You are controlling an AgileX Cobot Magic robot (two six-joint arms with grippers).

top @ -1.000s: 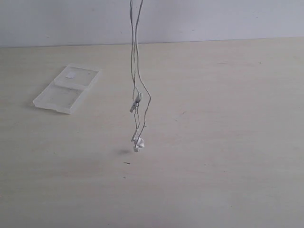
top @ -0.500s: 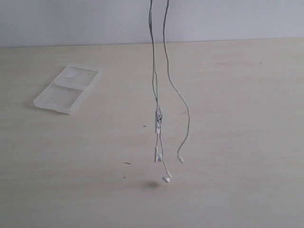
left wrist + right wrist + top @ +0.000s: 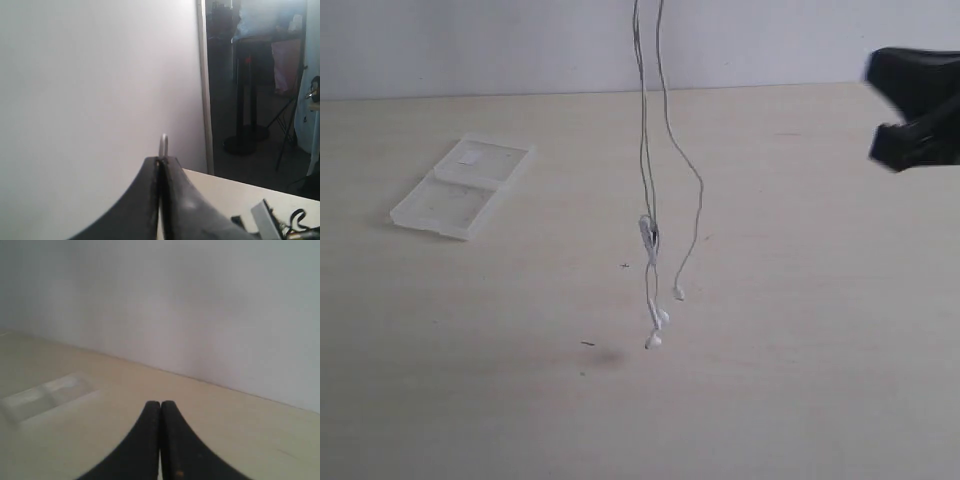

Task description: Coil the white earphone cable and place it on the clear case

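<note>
The white earphone cable (image 3: 645,150) hangs from above the exterior view's top edge in three strands. Its inline remote (image 3: 647,232) and both earbuds (image 3: 656,322) dangle just above the table. My left gripper (image 3: 161,161) is out of the exterior view, shut on the cable, and a short loop of the cable (image 3: 163,146) pokes out past its tips. The clear case (image 3: 462,186) lies flat and open at the far left, also blurred in the right wrist view (image 3: 45,394). My right gripper (image 3: 910,110) enters at the right edge, shut and empty (image 3: 160,405).
The pale wooden table (image 3: 800,340) ends at a white wall behind. Past the wall's edge, the left wrist view shows a dark stand (image 3: 246,100) and clutter at the table's far end (image 3: 280,225).
The hanging cable has swung from the left to the right and back toward the middle, its ends now a little higher. My right gripper has come into view at the right edge.
</note>
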